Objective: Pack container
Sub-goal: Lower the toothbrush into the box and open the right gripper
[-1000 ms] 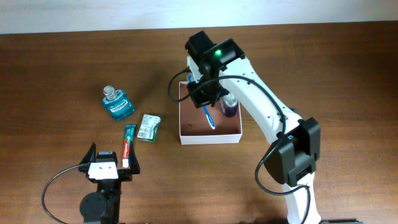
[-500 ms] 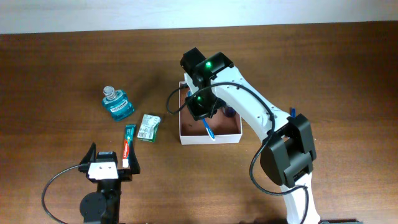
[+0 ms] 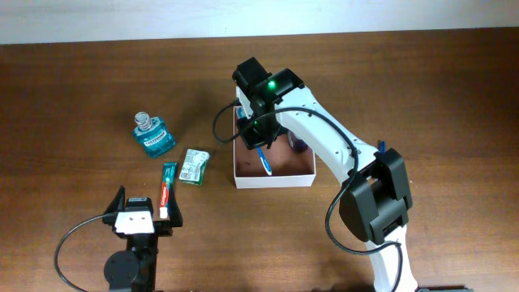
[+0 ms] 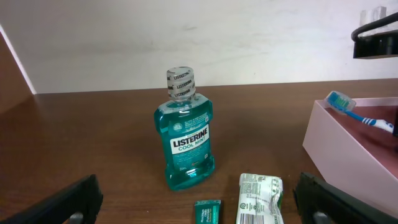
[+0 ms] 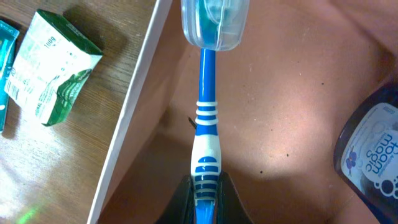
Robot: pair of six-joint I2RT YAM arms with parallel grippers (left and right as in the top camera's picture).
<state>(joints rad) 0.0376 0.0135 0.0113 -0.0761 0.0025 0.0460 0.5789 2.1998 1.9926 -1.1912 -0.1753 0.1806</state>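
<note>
container (image 3: 276, 180) sits abt mid-desk, open side up. r gripper (image 5: 205, 198) hangs over its left part, clamped on the handle end of a blue-white toothbrush (image 5: 206, 127). the capped head points twd the desk's far edge, just inside the left wall; can't tell if it touches the floor. dark blue bottle (image 5: 372, 155) is in the far-right part. l gripper (image 3: 147, 204), by the near edge on the left, is spread wide w/ nothing in it. mouthwash bottle (image 4: 184, 134), green packet (image 3: 195, 165) & toothpaste tube (image 3: 168, 185) are left of the container.
</note>
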